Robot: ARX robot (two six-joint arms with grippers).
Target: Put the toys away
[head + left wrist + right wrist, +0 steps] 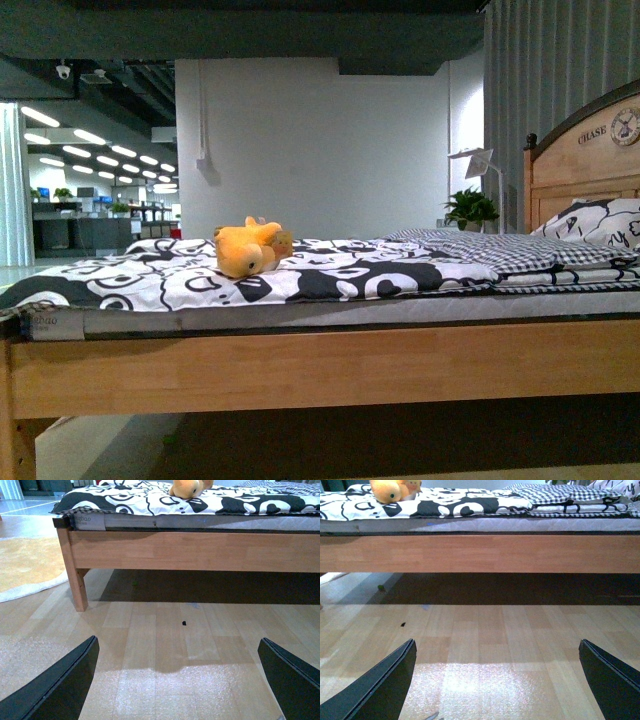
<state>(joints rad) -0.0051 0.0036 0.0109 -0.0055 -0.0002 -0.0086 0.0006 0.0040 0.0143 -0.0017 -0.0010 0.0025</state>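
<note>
Toy (250, 248): small orange-yellow fuzzy plush with a rounded body and stubby limbs, olive-brown patch at its 3 o'clock end. It lies on the black-and-white patterned duvet (330, 275) on the bed, roughly 9 o'clock of front-view centre, near the front edge. Nothing touches it.

Front view, left to right:
- lit office space far back at 9 o'clock
- toy
- white wall
- checked blanket (500, 248) at 3 o'clock
- lamp (478, 160)
- potted plant (470, 208)
- wooden headboard (590, 150) at far 3 o'clock
- side rail (320, 365) runs across 6 o'clock

Neither arm shows here.

Left wrist view adds the bed leg (77, 580) and a yellow rug (25, 565) with a pale border on the floor beside that leg. It also shows wood floor (165, 630) with a small dark speck. The toy is cropped at the frame edge. Left gripper (177, 639): fingers (60, 685) spread wide, nothing between them, over bare floor and well apart from the bed.

Right wrist view adds a dark eye on the toy's face, and the checked blanket is in shot. Only slivers of leg and rug here, at the left edge. Right gripper (496, 641): jaws wide apart, empty, over floor and well apart from the toy.
</note>
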